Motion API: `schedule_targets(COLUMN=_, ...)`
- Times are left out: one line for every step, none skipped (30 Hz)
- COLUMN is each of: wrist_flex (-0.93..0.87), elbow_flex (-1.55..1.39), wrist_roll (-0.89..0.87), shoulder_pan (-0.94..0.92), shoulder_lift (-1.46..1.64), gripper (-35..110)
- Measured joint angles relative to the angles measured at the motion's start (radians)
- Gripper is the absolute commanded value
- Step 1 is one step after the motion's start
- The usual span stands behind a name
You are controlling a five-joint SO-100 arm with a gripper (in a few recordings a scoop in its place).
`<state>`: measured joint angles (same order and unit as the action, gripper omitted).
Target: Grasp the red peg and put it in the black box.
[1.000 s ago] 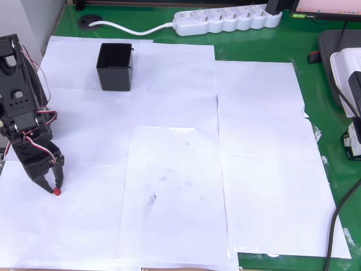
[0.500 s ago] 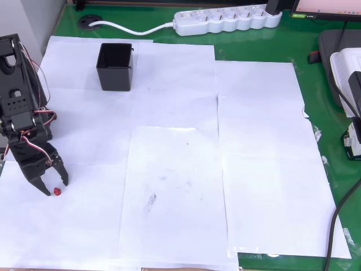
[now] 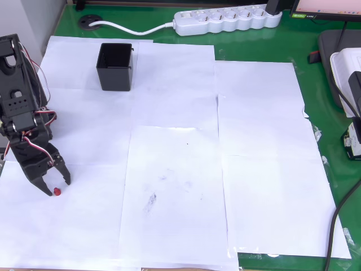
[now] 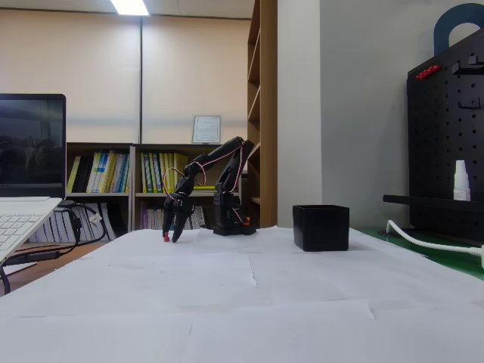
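One red peg (image 3: 57, 192) was seen on white paper sheets (image 3: 175, 169), lying between tips of one gripper (image 3: 55, 187), jaws parted, nothing gripped. One black box (image 3: 115, 66) was seen upright, well apart from peg, near one white power strip (image 3: 228, 18). No legible writing was made out.
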<state>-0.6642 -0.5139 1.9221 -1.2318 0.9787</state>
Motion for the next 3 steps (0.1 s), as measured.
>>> schedule_targets(wrist_flex=0.000, elbow_flex=-0.003, wrist_roll=0.000, shoulder_pan=0.000, shoulder_lift=0.005, gripper=18)
schedule_targets(wrist_flex=0.000, elbow_flex=-0.005, wrist_roll=0.000, shoulder_pan=0.000, shoulder_lift=0.006, gripper=18)
schedule_targets(wrist_flex=-0.002, elbow_flex=-0.009, wrist_roll=0.000, shoulder_pan=0.000, shoulder_lift=0.014, gripper=18)
